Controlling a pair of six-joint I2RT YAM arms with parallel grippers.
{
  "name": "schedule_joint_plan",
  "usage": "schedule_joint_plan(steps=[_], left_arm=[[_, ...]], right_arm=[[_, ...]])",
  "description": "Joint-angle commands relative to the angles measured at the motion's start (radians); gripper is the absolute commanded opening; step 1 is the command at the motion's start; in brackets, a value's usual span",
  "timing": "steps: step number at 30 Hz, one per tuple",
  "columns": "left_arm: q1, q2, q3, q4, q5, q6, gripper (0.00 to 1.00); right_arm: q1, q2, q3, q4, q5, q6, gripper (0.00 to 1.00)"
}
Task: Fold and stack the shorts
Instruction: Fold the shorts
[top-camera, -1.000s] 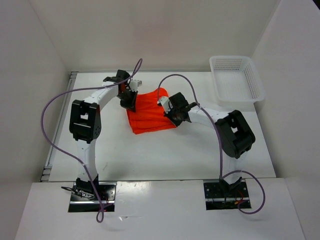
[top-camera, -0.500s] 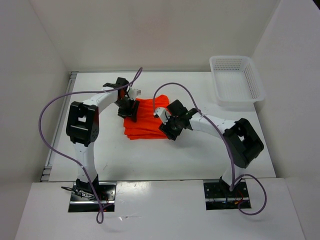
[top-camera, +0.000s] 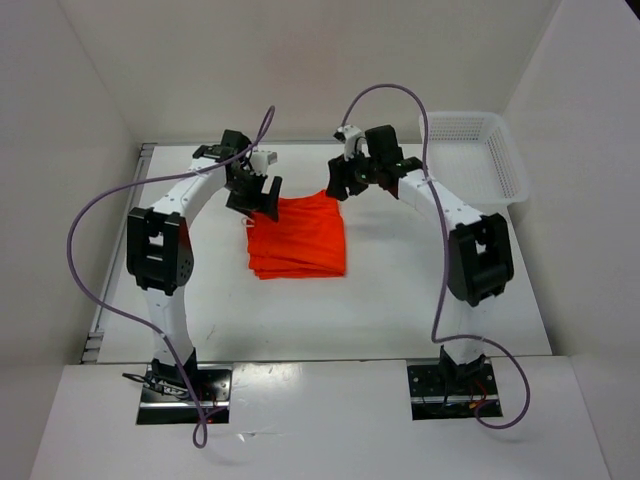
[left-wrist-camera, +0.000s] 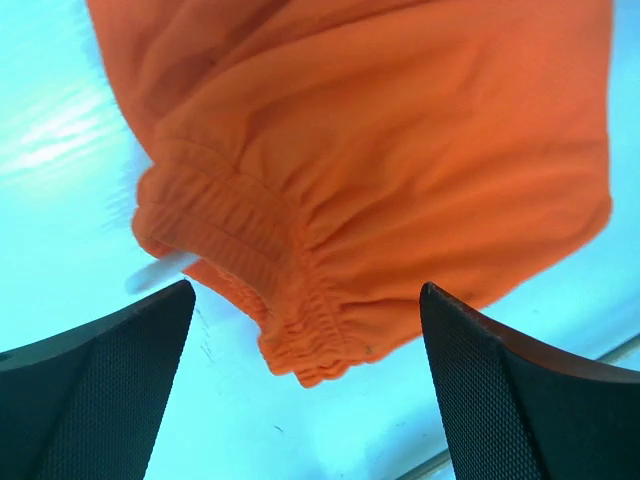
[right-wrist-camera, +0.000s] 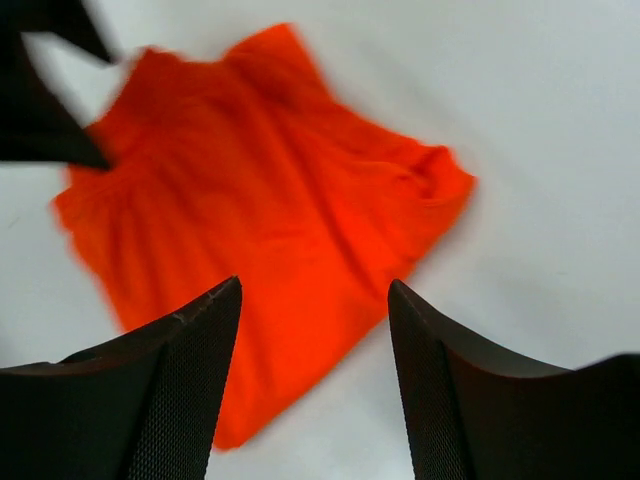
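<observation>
Change: left gripper (top-camera: 259, 200) and right gripper (top-camera: 337, 187) have released the shorts (top-camera: 298, 238), which now lie folded flat.
Claws: both spread wide, empty.
Left wrist only: gathered elastic waistband (left-wrist-camera: 245, 250).

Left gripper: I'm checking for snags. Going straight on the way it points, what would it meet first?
Probably the orange shorts: their gathered waistband lies straight ahead of the left gripper, between its open fingers, though depth is unclear.
</observation>
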Motion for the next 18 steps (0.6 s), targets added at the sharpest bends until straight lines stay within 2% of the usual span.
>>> schedule_joint_plan(steps=[1, 5, 8, 12, 16, 18], left_arm=[[0.016, 0.068, 0.022, -0.008, -0.036, 0.004, 1.0], [0.016, 0.042, -0.064, -0.019, 0.0, 0.004, 1.0], [0.016, -0.013, -0.136, -0.038, 0.0, 0.004, 1.0], [0.016, -0.053, -0.213, -0.054, 0.031, 0.004, 1.0], [0.016, -0.027, -0.253, -0.031, 0.019, 0.004, 1.0], [0.016, -0.012, -0.253, -0.022, 0.003, 0.004, 0.96]], right_arm=[[-0.057, 0.15, 0.074, 0.098, 0.111, 0.142, 0.66], [-0.068, 0.257, 0.161, 0.098, 0.066, 0.174, 0.69], [-0.068, 0.31, 0.199, 0.138, 0.09, 0.276, 0.72], [-0.077, 0.379, 0.245, 0.15, 0.069, 0.329, 0.72], [-0.077, 0.46, 0.257, 0.175, 0.069, 0.382, 0.72], [-0.077, 0.481, 0.277, 0.175, 0.069, 0.393, 0.7]])
